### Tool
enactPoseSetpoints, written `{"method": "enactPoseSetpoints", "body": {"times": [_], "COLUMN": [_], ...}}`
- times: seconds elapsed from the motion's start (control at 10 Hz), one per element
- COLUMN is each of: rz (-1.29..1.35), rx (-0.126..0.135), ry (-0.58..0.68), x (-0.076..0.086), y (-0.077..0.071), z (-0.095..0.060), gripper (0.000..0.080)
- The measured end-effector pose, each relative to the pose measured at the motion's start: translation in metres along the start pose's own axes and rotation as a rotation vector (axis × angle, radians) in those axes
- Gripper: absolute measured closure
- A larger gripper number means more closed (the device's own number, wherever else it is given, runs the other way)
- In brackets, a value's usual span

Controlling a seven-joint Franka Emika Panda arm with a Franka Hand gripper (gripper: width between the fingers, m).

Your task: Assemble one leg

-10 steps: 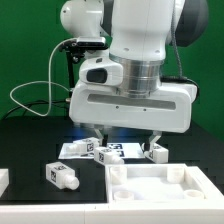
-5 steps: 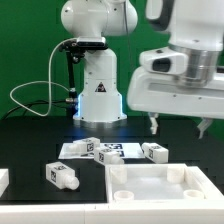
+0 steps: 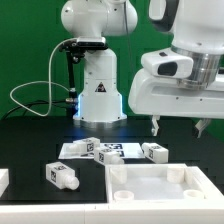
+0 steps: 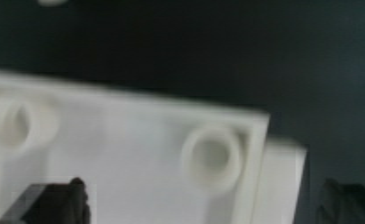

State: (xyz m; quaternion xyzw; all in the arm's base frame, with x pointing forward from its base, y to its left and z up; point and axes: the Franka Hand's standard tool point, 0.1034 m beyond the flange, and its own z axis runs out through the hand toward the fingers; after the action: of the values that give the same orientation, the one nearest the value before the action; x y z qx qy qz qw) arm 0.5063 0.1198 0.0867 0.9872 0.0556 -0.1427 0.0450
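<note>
Four legs lie on the black table: one leg [image 3: 62,175] toward the exterior view's left, one leg [image 3: 154,151] just behind the panel, and two legs [image 3: 88,147] at the marker board. My gripper [image 3: 179,127] hangs open and empty above the table on the exterior view's right, over the panel's far right part, apart from every leg. In the blurred wrist view the gripper [image 4: 205,203] is over the white panel [image 4: 126,130], with two round sockets of the panel showing, one of them between its dark fingers [image 4: 54,200]. Only the tip of a leg shows at the wrist view's top left edge.
The large flat white panel with raised rims [image 3: 165,186] lies at the front right of the exterior view. The marker board [image 3: 108,152] lies behind it. The robot base [image 3: 98,85] stands at the back. A white part [image 3: 3,180] sits at the left edge.
The gripper has moved from above the marker board to the exterior view's right and higher, uncovering the legs there. It has stayed open and empty. The legs have not moved.
</note>
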Motion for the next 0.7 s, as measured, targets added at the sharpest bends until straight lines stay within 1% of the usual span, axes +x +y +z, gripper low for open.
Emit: {"method": "enactPoseSetpoints", "body": {"times": [0.1, 0.2, 0.3, 0.4, 0.5, 0.6, 0.7], "rz": [0.003, 0.011, 0.014, 0.015, 0.018, 0.021, 0.021], "rx": [-0.002, -0.002, -0.010, -0.017, -0.027, -0.036, -0.041], "ry": [-0.115, -0.175, -0.236, -0.272, -0.347, -0.413, -0.433], "x": [-0.014, -0.019, -0.024, -0.022, -0.025, -0.025, -0.021], "y": [-0.002, -0.001, 0.001, 0.002, 0.004, 0.006, 0.005], "z": [0.007, 0.010, 0.012, 0.013, 0.014, 0.016, 0.019], "gripper": [0.0151, 0.0151, 0.0151, 0.0151, 0.0151, 0.0151, 0.0151]}}
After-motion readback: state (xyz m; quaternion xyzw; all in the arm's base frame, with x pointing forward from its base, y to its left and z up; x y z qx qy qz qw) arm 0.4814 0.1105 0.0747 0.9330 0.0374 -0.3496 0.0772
